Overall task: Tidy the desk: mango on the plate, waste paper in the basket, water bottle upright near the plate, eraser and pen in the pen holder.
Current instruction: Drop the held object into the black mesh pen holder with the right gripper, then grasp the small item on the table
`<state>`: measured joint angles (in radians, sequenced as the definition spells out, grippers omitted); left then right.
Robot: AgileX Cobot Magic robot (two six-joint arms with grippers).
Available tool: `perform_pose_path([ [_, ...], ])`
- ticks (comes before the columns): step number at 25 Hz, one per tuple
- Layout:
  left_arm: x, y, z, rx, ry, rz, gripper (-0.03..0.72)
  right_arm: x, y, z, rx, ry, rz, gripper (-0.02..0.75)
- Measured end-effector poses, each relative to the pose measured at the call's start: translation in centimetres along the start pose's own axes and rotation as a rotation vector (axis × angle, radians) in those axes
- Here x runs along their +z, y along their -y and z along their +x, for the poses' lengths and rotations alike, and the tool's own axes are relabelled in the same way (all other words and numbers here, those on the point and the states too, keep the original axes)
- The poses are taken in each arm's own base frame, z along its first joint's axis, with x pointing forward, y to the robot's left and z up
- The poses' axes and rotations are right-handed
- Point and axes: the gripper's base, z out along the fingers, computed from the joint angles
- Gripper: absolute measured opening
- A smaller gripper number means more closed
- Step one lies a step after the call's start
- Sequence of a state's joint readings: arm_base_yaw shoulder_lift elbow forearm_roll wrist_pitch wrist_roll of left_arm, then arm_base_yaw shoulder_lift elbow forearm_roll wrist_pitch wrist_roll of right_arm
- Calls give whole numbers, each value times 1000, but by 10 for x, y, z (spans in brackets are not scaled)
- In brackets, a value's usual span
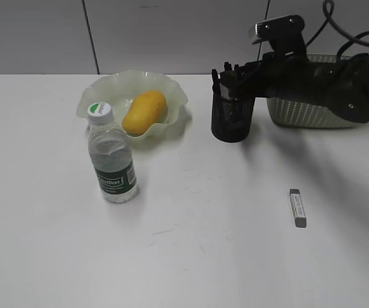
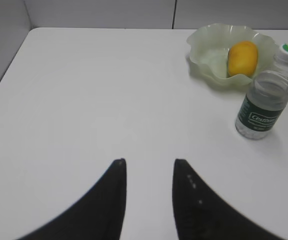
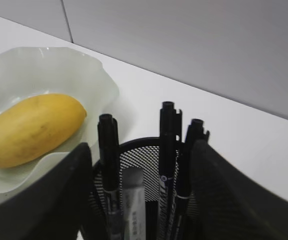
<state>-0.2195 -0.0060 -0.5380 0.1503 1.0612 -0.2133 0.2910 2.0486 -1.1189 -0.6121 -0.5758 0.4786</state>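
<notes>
The mango lies in the pale green plate at the back; both also show in the left wrist view, the mango and the plate. The water bottle stands upright in front of the plate. My right gripper is open just above the black pen holder, its fingers straddling the rim. Three black pens and a grey-white eraser-like bar stand inside. Another eraser lies on the desk. My left gripper is open and empty over bare desk. The waste paper is out of view.
The sage-green basket stands at the back right, mostly behind my right arm. A grey wall runs along the desk's far edge. The left desk edge shows in the left wrist view.
</notes>
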Motion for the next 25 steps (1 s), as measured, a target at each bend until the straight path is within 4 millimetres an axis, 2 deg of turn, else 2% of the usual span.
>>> perform_pose_path([
  [2,0,0,0,0,0,0,237,-10,2,-14,25,-32,47,520],
  [4,0,0,0,0,0,0,237,-31,2,-34,26,-76,110,508],
  [6,0,0,0,0,0,0,237,-68,0,-57,12,-118,199,484],
  [7,0,0,0,0,0,0,237,-88,-2,-59,5,-157,243,477],
  [9,0,0,0,0,0,0,237,-140,-13,-66,0,-188,322,468],
  [13,0,0,0,0,-2,0,237,-244,-46,-40,19,-326,431,465],
  [14,2,0,-1,1,-11,-2,237,-265,-54,-31,50,-372,430,465],
  [16,6,1,-3,5,-41,-6,237,-311,-69,-27,74,-378,401,465],
  [20,21,6,-9,52,-142,2,237,-377,-87,-7,102,-423,379,465],
  [21,26,8,-11,78,-170,16,237,-388,-89,1,97,-425,378,465],
  [25,44,22,-30,185,-195,121,237,-426,-100,13,63,-193,351,454],
])
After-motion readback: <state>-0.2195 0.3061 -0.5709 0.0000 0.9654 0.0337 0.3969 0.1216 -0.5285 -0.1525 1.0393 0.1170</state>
